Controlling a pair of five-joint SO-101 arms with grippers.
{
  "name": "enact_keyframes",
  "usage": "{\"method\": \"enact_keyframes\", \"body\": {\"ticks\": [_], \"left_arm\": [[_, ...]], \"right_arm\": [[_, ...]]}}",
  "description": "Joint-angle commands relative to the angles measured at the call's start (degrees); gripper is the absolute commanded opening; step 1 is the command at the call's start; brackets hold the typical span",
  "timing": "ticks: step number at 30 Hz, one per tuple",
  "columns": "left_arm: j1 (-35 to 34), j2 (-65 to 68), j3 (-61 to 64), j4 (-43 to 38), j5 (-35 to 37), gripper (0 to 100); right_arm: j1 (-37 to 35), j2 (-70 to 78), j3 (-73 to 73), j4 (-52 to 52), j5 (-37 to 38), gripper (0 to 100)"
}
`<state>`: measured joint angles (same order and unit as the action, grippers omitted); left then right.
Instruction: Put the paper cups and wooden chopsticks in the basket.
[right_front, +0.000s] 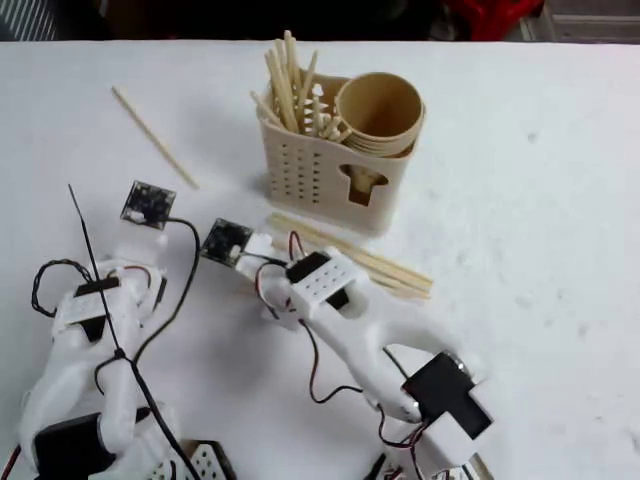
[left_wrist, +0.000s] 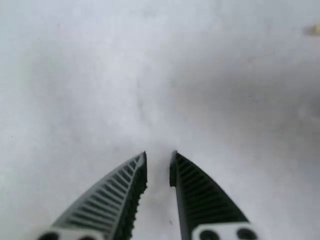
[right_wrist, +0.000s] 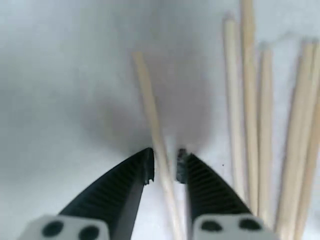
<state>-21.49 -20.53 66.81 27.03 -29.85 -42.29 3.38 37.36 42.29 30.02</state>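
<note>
On the near side of the basket (right_front: 310, 175), your right tool (right_wrist: 164, 165) sits a little open around one chopstick (right_wrist: 149, 105) lying on the surface (right_front: 540, 200), so next I think you must squeeze it shut and lift it into the basket.

We see the basket (right_front: 335, 165) standing toward the back of the table (right_front: 530, 200), near its middle. In it, the paper cups (right_front: 380, 108) sit nested on the right and a cluster of chopsticks (right_front: 287, 85) stands on the left. 1 lone chopstick (right_front: 153, 136) lies on the table well left of the basket. A row of loose chopsticks (right_front: 385, 268) lies just in front of the basket. At its left end, 1 stick (right_wrist: 152, 130) lies between the fingers of the right gripper (right_wrist: 165, 165), apart from the others. The left gripper (left_wrist: 159, 162) is over bare table, further left.
</note>
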Motion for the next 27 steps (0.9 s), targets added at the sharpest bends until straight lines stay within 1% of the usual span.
{"method": "enact_keyframes", "body": {"ticks": [1, 6, 9, 13, 16, 19, 21, 23, 25, 27], "left_arm": [[0.8, -1.8, 0.1, -0.9, -0.4, 10], [0.8, -1.8, 0.1, -0.9, -0.4, 10], [0.8, -1.8, 0.1, -0.9, -0.5, 10], [0.8, -1.8, 0.1, -0.9, -0.5, 10], [0.8, -1.8, 0.1, -0.9, -0.6, 10], [0.8, -1.8, 0.1, -0.9, -0.6, 10], [0.8, -1.8, 0.1, -0.9, -0.6, 10], [0.8, -1.8, 0.1, -0.9, -0.6, 10], [0.8, -1.8, 0.1, -0.9, -0.6, 10], [0.8, -1.8, 0.1, -0.9, -0.6, 10]], "right_arm": [[0.1, -1.5, -0.8, 0.9, 0.4, 2.4], [0.1, -13.8, -0.6, 6.8, -0.2, 1.6], [0.1, -24.0, -0.7, 10.1, -0.2, 1.6], [0.1, -39.3, -1.0, 11.7, -0.1, 1.6], [1.2, -48.1, -4.6, 12.0, -0.1, 1.6], [3.3, -51.6, -12.5, 11.6, -0.2, 1.6], [4.4, -50.9, -18.3, 8.6, -2.1, 1.6], [6.0, -48.9, -22.7, 3.0, -5.6, 1.6], [7.2, -45.9, -25.6, -4.9, -8.9, 1.7], [8.0, -42.1, -27.1, -13.3, -10.5, 1.7]]}}
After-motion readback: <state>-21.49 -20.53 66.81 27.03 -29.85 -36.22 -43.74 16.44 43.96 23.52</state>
